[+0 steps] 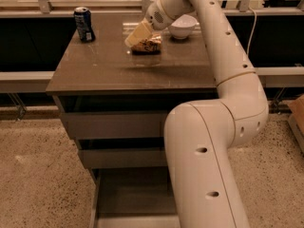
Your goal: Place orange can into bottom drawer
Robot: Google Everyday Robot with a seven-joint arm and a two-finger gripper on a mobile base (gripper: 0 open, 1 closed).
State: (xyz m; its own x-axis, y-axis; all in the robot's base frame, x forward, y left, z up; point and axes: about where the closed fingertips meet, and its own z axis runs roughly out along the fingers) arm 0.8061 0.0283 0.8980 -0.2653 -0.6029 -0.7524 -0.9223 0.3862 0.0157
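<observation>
- The gripper (137,35) hangs low over the tabletop (109,68) in the upper middle of the frame; I cannot tell how wide it stands, but it has hold of nothing.
- The orange can (147,45) lies on the tabletop directly below and slightly right of the gripper, seemingly touching it, with its long axis apparently running left to right.
- The bottom drawer (130,194) stands pulled open at the frame's bottom edge, well apart from the can.
- The dark blue can (84,24) stands off to the upper left.
</observation>
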